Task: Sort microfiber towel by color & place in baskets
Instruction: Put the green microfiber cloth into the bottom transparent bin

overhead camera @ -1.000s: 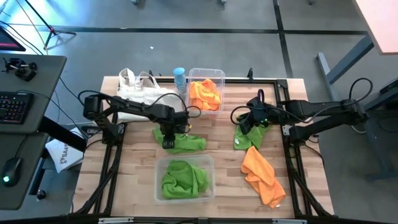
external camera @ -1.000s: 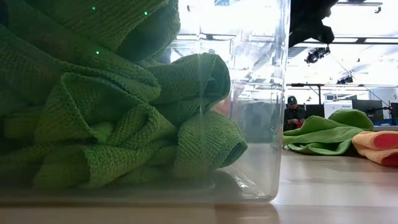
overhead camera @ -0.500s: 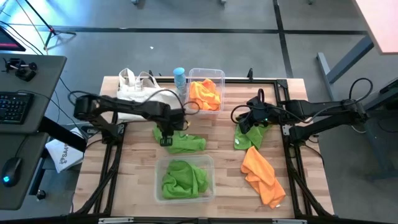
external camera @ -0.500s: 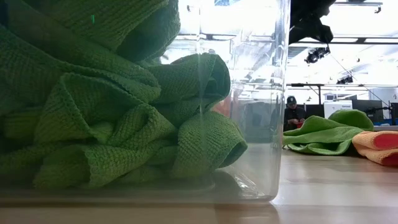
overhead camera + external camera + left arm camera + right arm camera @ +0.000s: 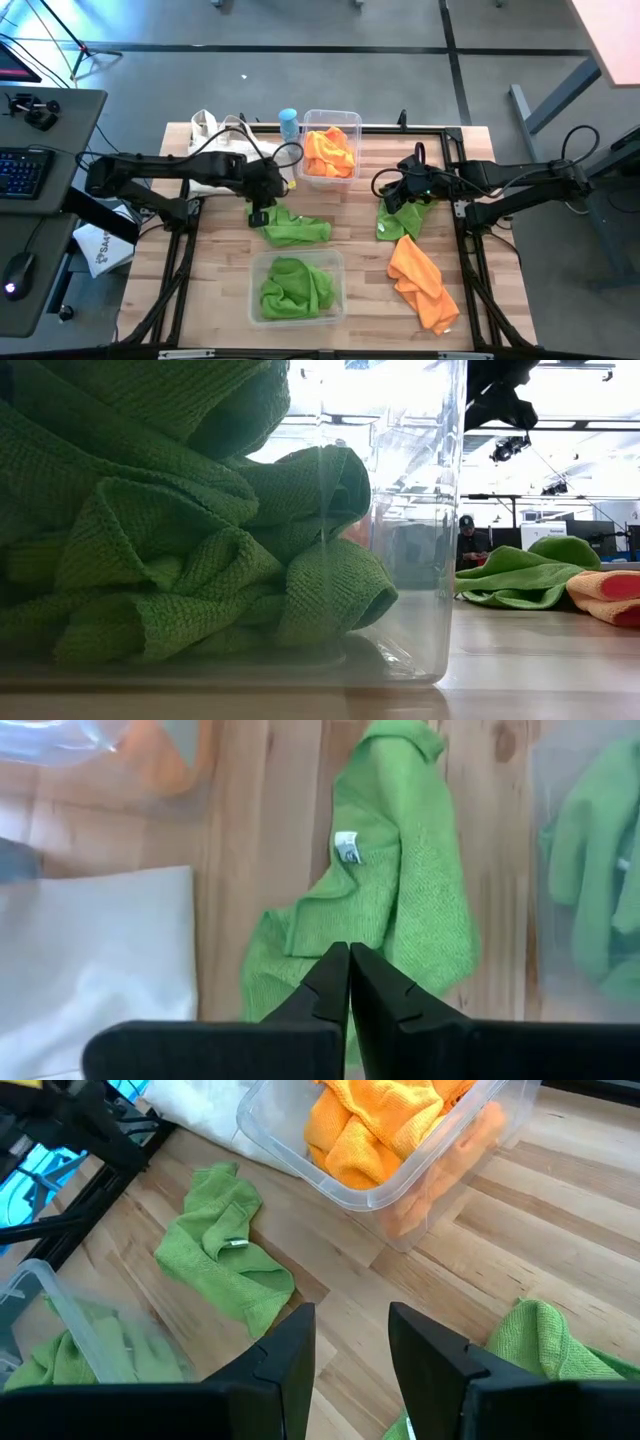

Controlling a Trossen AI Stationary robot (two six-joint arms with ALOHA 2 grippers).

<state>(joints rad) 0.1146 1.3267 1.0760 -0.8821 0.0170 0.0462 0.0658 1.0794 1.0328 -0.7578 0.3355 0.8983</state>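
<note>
A green microfiber towel point(image 5: 298, 228) lies flat on the table between the two baskets, seen also in the left wrist view point(image 5: 400, 890). My left gripper point(image 5: 258, 215) is shut at the towel's left end, its fingertips point(image 5: 349, 952) together over the cloth. My right gripper point(image 5: 402, 200) hangs open above a second green towel point(image 5: 398, 220) at the right; nothing is between its fingers point(image 5: 350, 1335). An orange towel point(image 5: 420, 282) lies on the table near the right front. The far basket point(image 5: 345, 120) holds orange towels, the near basket point(image 5: 262, 262) green ones. My left gripper has its shut fingertips over the green towel's left end point(image 5: 300, 970), coming from the table's left and slanting down. No cloth shows between the fingers, and they are well above the towel. The towel lies flat on the table.
A white tote bag point(image 5: 225, 150) and a blue bottle point(image 5: 288, 122) stand at the far left beside the far basket. The near basket fills the low view point(image 5: 440, 560), with the right green towel point(image 5: 510, 578) and orange towel point(image 5: 605, 598) behind it. A person point(image 5: 470, 542) sits far off.
My left gripper has shut over the green towel's left end and risen nearly straight up, its arm folding out past the left edge. The towel stays lying on the table.
</note>
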